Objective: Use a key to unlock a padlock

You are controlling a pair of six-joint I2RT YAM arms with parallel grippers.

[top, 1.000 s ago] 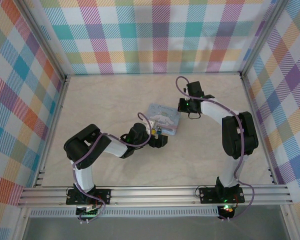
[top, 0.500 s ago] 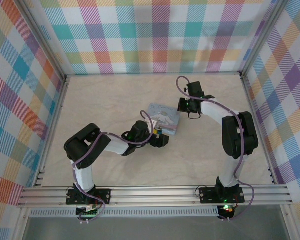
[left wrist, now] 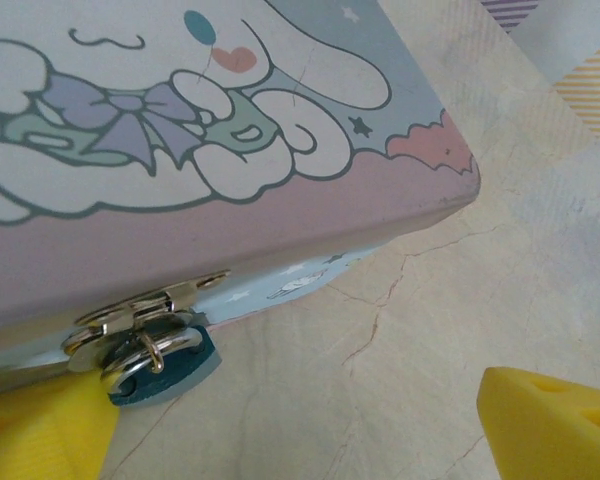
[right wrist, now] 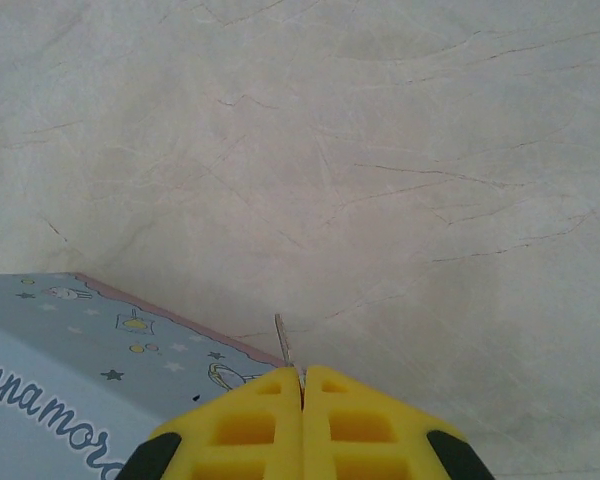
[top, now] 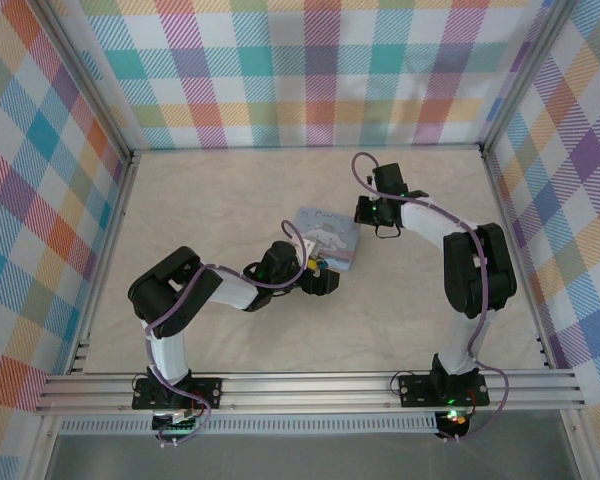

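Teal padlock [left wrist: 170, 368] hangs off the hasp [left wrist: 140, 310] of the tin [left wrist: 280, 150]. Tiny and light, it probably swings, so I'd pinch the body flat. My left gripper [left wrist: 300, 425] is spread wide around it. My right gripper [right wrist: 302, 385] is clamped on the key [right wrist: 282, 340], a thin, stiff, slippery sliver.

Pale marbled table [top: 230, 200] enclosed by pastel plaid walls [top: 320, 70].

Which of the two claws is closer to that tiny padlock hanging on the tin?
Left. The left gripper is open right at the padlock, which sits beside one yellow finger. The right gripper holds the key at the tin's far corner.
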